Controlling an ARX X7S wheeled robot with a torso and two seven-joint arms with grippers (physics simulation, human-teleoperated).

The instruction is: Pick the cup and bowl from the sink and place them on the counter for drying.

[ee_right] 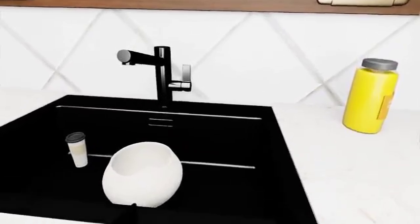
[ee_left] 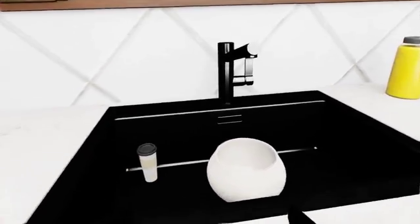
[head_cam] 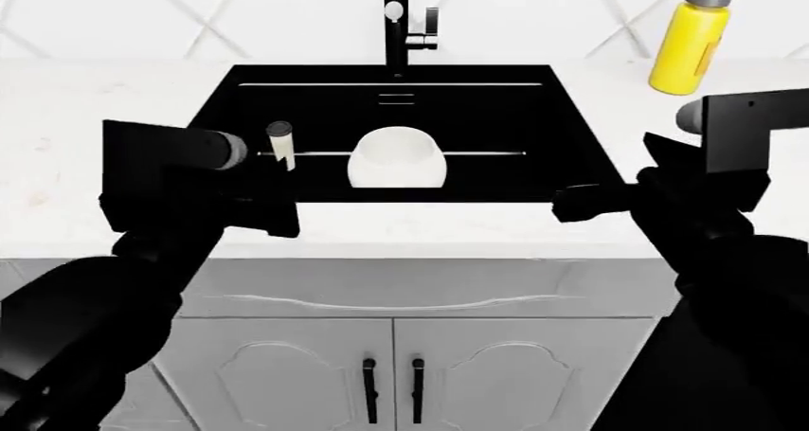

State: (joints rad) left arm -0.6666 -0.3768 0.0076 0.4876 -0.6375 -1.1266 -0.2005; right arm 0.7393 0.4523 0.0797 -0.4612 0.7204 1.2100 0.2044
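Progress: nothing is judged done yet; both pieces of crockery are seen inside the big matte black rectangular sink [head_cam: 506, 156], and none is seen on the white, faintly speckled stone worktop [head_cam: 76, 137].
Remaining: the lifting of both items out of the basin and the setting of each on the worktop are judged to be outstanding.
Cup: a small slim cream-white cylindrical cup with a dark grey rim [head_cam: 280, 144] is seen standing upright on the sink floor, towards the robot's left, beside the bowl but apart from it.
Bowl: a large plain white rounded bowl [head_cam: 397, 158] is seen near the middle of the basin, tipped so that its opening is turned partly towards the black upright faucet [head_cam: 397, 24]; it is far wider than the cup, smooth and unmarked.
Left gripper: the black left gripper [head_cam: 260, 208] is held over the front edge of the worktop, near the cup's side of the sink; nothing is seen in it, and whether its jaws are spread or pressed together cannot be told.
Right gripper: the black right gripper [head_cam: 579, 204] is held at the sink's front right corner, apart from both items; its jaw setting cannot be told either.
Bystander: a tall yellow bottle with a grey cap [head_cam: 691, 41] is seen on the worktop at the far right, well apart from the crockery.
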